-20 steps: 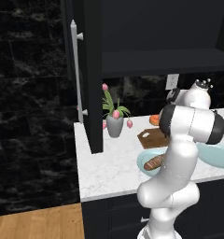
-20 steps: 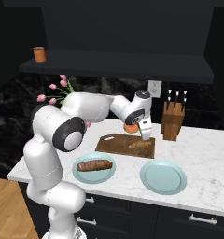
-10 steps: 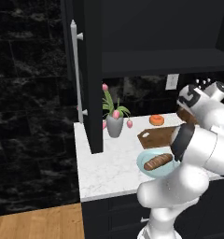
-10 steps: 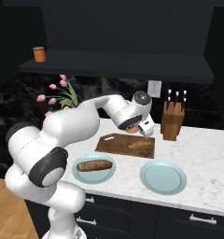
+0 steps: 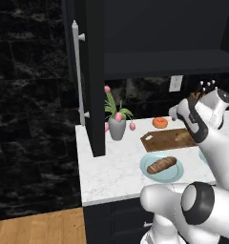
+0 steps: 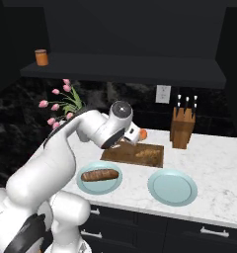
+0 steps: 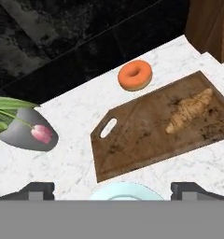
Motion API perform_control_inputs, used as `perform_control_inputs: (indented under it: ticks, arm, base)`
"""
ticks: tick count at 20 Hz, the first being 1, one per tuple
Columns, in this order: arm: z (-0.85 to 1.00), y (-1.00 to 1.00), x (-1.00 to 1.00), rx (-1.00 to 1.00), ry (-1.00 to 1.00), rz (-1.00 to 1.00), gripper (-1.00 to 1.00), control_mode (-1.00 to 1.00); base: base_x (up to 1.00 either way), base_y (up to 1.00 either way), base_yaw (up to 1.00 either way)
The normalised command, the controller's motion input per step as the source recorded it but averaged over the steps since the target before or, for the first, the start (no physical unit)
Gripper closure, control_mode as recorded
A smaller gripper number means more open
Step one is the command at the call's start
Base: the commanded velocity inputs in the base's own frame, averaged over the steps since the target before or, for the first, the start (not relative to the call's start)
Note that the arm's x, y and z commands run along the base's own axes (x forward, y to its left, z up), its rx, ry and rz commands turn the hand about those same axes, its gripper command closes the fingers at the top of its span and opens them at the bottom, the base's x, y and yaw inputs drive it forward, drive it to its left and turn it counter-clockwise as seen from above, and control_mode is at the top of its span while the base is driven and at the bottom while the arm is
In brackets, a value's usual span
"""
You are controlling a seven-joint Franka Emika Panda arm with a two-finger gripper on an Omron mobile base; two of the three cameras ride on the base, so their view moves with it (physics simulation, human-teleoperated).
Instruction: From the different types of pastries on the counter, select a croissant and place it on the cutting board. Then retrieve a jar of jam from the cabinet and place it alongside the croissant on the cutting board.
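- Since the earlier frames the white arm has swung up and back from the flat dark-brown wooden cutting board (image 5: 170, 138), and the two-finger gripper (image 7: 113, 188) has left the small golden-tan croissant (image 7: 188, 110) lying on it.
- Left base view: the board lies at about 3 o'clock of the grey vase of pink tulips (image 5: 117, 125), with the orange ring doughnut (image 5: 160, 122) just beyond its far edge. The long brown loaf-like pastry (image 5: 161, 165) sits on a round pale-teal plate (image 5: 148, 167) nearer the counter's front. The tall black wall cabinet (image 5: 89, 71) stands at the left.
- Right base view: the croissant rests toward the board's right end; a small orange-red jar (image 6: 41, 57) stands on the dark shelf at 10 o'clock, well apart from the board.
- Hand view: the fingertips stand wide apart with nothing between them. The croissant is at 3 o'clock on the board, the handle hole at 9 o'clock.
- The first half looks done; fetching the jam likely comes next.
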Motion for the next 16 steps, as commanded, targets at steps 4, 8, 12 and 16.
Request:
perform_control_inputs:
  ticks: [4, 8, 12, 16]
  arm:
    - [0.59, 1.0, -0.39, -0.23, 0.0, 0.38, -1.0, -1.0]
    - [0.67, 0.93, -0.3, -0.23, 0.0, 0.38, -1.0, -1.0]
    - [0.13, 0.19, -0.04, -0.05, 0.0, 0.09, -1.0, -1.0]
    - [0.44, 0.0, -0.18, 0.0, -0.02, 0.11, -1.0, -1.0]
  base:
    - [0.0, 0.0, 0.0]
    - [0.0, 0.0, 0.0]
    - [0.0, 0.0, 0.0]
    - [0.0, 0.0, 0.0]
